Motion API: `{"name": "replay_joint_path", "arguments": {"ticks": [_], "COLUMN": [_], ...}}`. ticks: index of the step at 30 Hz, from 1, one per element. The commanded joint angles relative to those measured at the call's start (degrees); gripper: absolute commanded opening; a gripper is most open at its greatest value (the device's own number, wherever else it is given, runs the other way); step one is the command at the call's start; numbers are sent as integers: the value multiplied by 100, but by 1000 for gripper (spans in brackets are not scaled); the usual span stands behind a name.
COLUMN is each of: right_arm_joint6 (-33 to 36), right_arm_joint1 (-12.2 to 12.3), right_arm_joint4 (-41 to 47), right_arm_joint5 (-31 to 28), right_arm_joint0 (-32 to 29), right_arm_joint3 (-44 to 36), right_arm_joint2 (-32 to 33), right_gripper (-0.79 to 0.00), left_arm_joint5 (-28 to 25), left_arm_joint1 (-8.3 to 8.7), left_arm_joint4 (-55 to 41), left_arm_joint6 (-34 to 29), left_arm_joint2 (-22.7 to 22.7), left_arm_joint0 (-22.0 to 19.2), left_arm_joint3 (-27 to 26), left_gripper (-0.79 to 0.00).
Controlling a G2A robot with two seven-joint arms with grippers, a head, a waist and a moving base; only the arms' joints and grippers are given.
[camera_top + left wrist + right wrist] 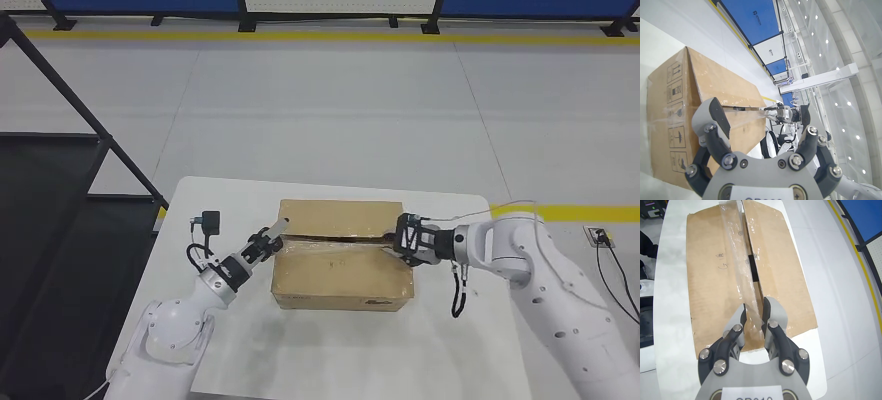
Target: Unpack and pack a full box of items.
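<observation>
The right gripper's fingers (pixel 770 311) were drawn narrow, and a clear tape strip (pixel 740 262) lay between them, not yet pinched. From there the strip was seen running back along the top seam of the cardboard box (pixel 340 275), lifted off the cardboard near the fingers and stuck down farther along. The right gripper (pixel 755 303) was placed at the 3 o'clock end of the box in the top view, just above the edge of the flaps. Beside the strip, the two top flaps were parted slightly, and a dark gap (pixel 753 270) was exposed between them. Pen marks were seen on one flap.

The left gripper's fingers (pixel 719 115) were spread wide and nothing was held. One pad was set close to the top edge of the box at the seam, though contact could not be judged. The left gripper (pixel 760 103) was placed at the 9 o'clock end of the box, facing the right gripper along the seam. Printed handling symbols (pixel 675 106) were carried on that end face.

The box was set at the centre of the white table (pixel 230 200), long side running from 9 to 3 o'clock. A yellow floor line (pixel 590 212) was seen beyond the table at 2 o'clock.
</observation>
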Motion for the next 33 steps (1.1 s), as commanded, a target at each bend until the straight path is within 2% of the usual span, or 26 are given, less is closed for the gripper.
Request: {"name": "replay_joint_path", "arguments": {"ticks": [1, 7, 15, 25, 28, 33], "right_arm_joint6": [-17, -227, -1172, -1192, -1614, -2413], "right_arm_joint1": [17, 43, 72, 70, 63, 70], "right_arm_joint4": [-51, -572, -1567, -1552, -1748, -2853], "right_arm_joint5": [45, 734, 1583, 1600, 1541, 1832], "right_arm_joint0": [-37, -281, -758, -776, -761, -727], "right_arm_joint3": [-79, -646, -1389, -1387, -1528, -1796], "right_arm_joint2": [33, 105, 172, 172, 123, -5], "right_gripper": [-785, -785, -785, -785, -785, -785], "left_arm_joint5": [2, -11, -15, 0, 8, 38], "left_arm_joint1": [2, 9, 17, 24, 28, 35], "left_arm_joint4": [1, -4, -22, -73, -62, -67], "left_arm_joint6": [-4, 9, 13, 42, 38, 39], "left_arm_joint2": [4, 15, 27, 20, 21, 12], "left_arm_joint0": [-3, -5, -16, -76, -83, -104], "left_arm_joint3": [-3, -11, -12, 77, 88, 136], "left_gripper": [0, 0, 0, 0, 0, 0]}}
